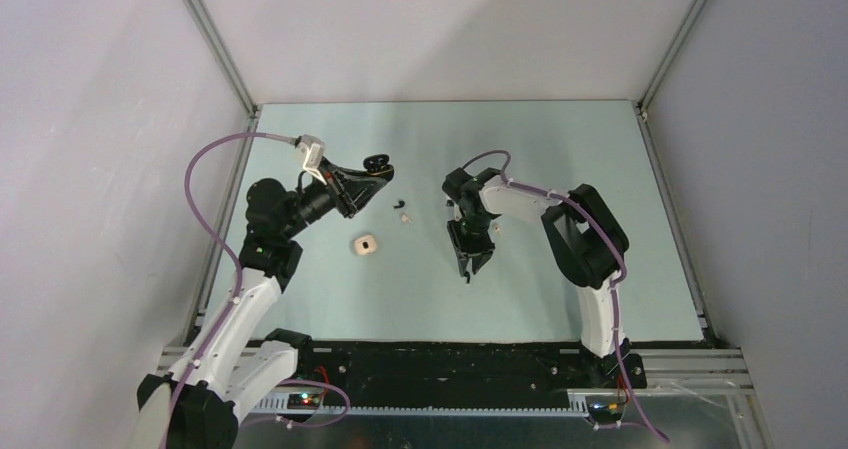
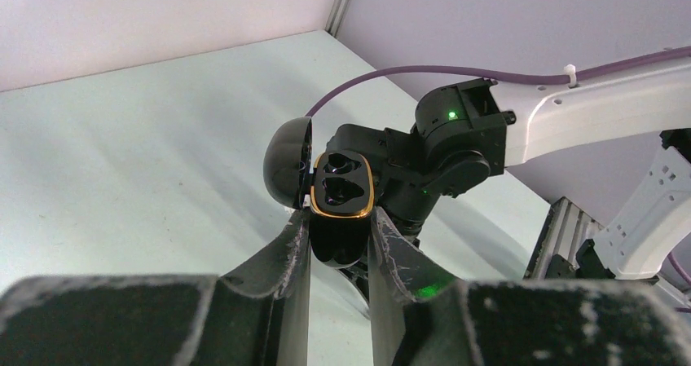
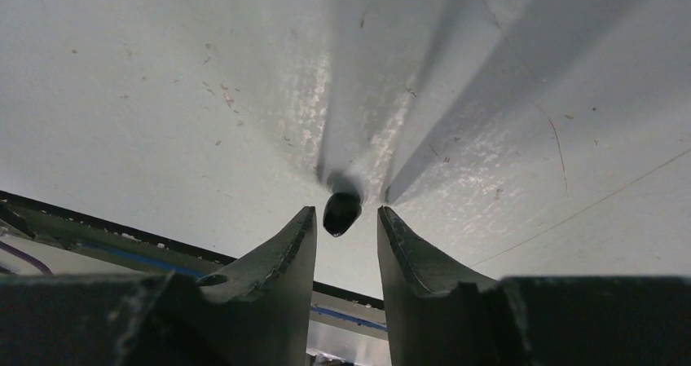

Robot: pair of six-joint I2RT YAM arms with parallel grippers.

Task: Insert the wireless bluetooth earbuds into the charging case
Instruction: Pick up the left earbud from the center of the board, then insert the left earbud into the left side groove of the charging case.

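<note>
The pale green table (image 1: 560,149) sits inside white walls with metal rails at the corners. A small cream case (image 1: 364,243) lies on it in front of the left arm. Just beyond that case, between the two arms, lie a loose black bud (image 1: 400,205) and a cream bud (image 1: 406,219), close together but apart from the case. A purple cable (image 1: 200,169) loops up from the left arm. In the left wrist view the right arm (image 2: 587,113) fills the background behind the lifted case, a green light showing on its joint.

The left gripper (image 2: 338,223) is raised off the table and clamps a black case (image 2: 341,188) by its lower body, one finger on each side. The case is open. Its rounded lid (image 2: 289,162) is swung out to the left, and a gold rim runs round the face. Both wells in that face look dark and unfilled.

The right gripper (image 3: 346,215) points down at the table near the front, its jaws parted only narrowly. A second black bud (image 3: 341,212) sits at the tips between them, glossy and bean-shaped, with a sliver of space on either side. From this angle it is hard to say whether it rests on the table or touches either finger.
</note>
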